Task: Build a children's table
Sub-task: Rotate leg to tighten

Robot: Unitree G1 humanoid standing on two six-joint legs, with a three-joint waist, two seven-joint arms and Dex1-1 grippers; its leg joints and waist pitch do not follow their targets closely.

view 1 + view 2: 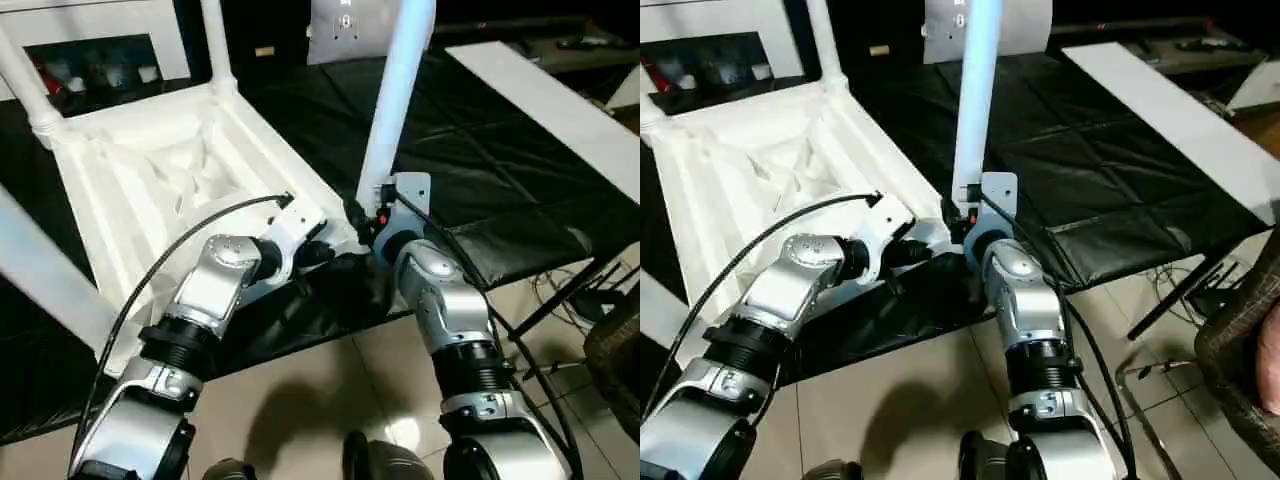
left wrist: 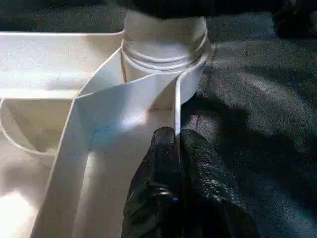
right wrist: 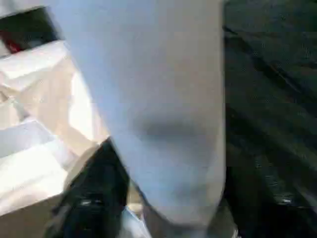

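The white table top lies upside down on a black mat, its ribbed underside facing up. Three legs stand in its corner sockets: one at the far left, one at the far middle, and one at the near left. A fourth leg rises from the near right corner socket. My left gripper is shut on the thin rim of the table top just beside that socket. Low on the fourth leg, my right gripper is shut on it, with one black finger visible alongside.
The black padded mat covers the work surface, and its front edge runs just past my wrists. A long white board lies at the right. At the right edge are part of a person in brown patterned clothing, cables and a black stand on the tiled floor.
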